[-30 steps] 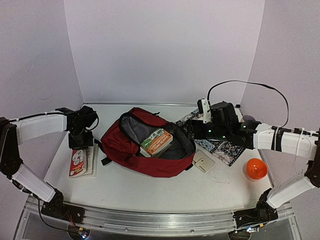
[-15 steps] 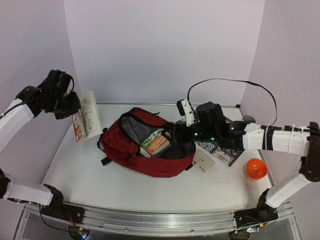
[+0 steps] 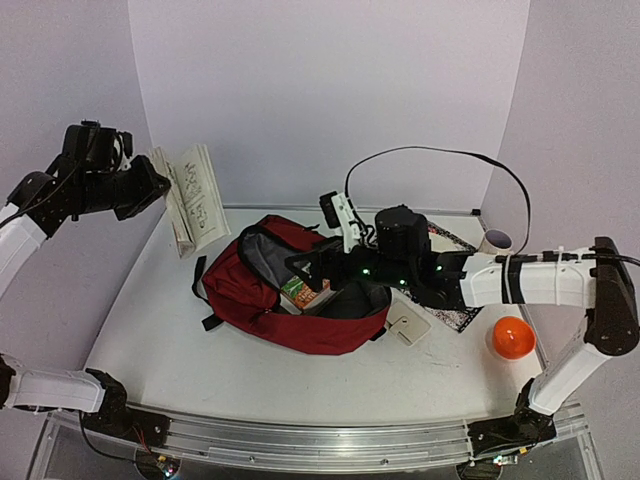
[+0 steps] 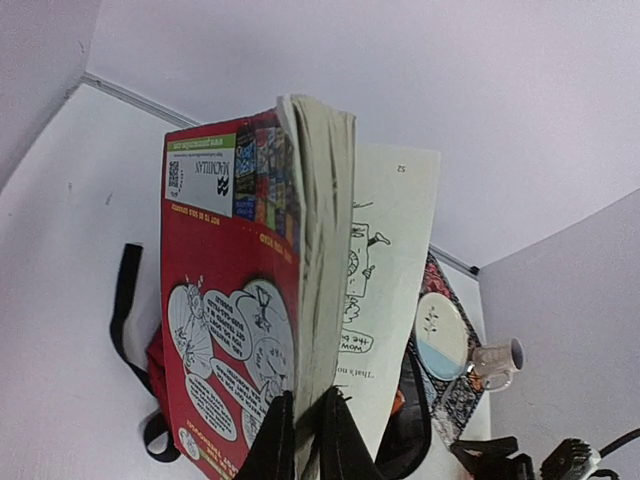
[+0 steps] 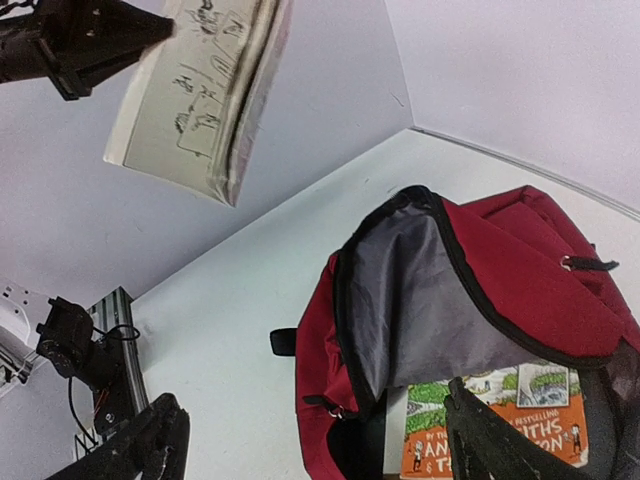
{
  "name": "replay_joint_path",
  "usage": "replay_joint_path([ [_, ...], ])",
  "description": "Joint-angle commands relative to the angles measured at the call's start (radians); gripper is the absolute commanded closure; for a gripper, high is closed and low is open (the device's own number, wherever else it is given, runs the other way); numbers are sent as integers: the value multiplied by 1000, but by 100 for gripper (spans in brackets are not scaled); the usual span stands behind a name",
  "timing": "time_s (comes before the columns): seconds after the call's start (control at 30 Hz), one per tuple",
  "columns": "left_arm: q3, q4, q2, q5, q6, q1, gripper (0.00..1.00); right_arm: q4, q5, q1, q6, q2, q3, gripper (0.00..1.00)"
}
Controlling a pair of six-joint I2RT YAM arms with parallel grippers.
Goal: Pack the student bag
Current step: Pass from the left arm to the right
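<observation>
student bag (image 3: 290, 300) lies flat mid-worktop (image 3: 180, 340). dark red, main zip open, grey lining showing on the left side of the opening. black straps trail off its left edge. inside the mouth, a paperback (image 5: 500, 425) w/ green + orange cover, lying face up.

left hand (image 4: 307, 438): i've got it raised high over the far-left of the worktop, well apart from the bag. fingers pressed together on the bottom edge of a comic book (image 4: 225, 300) — pinching the cover + a wad of pages. book stands roughly upright in the air. red cover w/ speech-bubble drawings on one side, pages fanned, one leaf of b&w cartoons swung out on the other.

right hand (image 5: 315, 440): spread wide, nothing between the fingers. overhead cam puts it just over the bag's open mouth, toward the far rim. wrist cam looks down past both fingers into the opening — one finger sits above the paperback. can't tell if it touches fabric.

rest, right of bag: beige square (image 3: 408, 322) just beside the bag's right edge, patterned mat (image 3: 455, 305) partly under the right arm, orange bowl (image 3: 512, 338) near the right edge, mug (image 3: 497, 241) at the back.
</observation>
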Motion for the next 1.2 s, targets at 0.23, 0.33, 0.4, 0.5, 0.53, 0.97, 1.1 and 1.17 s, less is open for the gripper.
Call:
replay_joint_path([
  [0.23, -133, 442, 15, 322, -193, -3, 100, 275, -19, 49, -171, 167, 139, 6],
  [0.33, -150, 495, 19, 355, -222, -8, 100, 278, -11, 49, -189, 212, 179, 6],
  [0.4, -159, 518, 19, 364, -236, -14, 100, 278, -8, 52, -200, 237, 208, 6],
  [0.5, -172, 548, 22, 370, -253, -27, 100, 278, 6, 58, -225, 265, 250, 5],
  [0.53, -176, 559, 23, 371, -259, -34, 100, 278, 12, 61, -235, 272, 265, 5],
  [0.97, -253, 696, 34, 325, -353, -95, 100, 278, 267, 135, -440, 345, 374, 9],
  [1.1, -281, 739, 30, 307, -393, -105, 100, 283, 406, 166, -504, 362, 384, 15],
  [1.17, -302, 776, 35, 304, -419, -115, 100, 297, 462, 180, -526, 369, 385, 20],
])
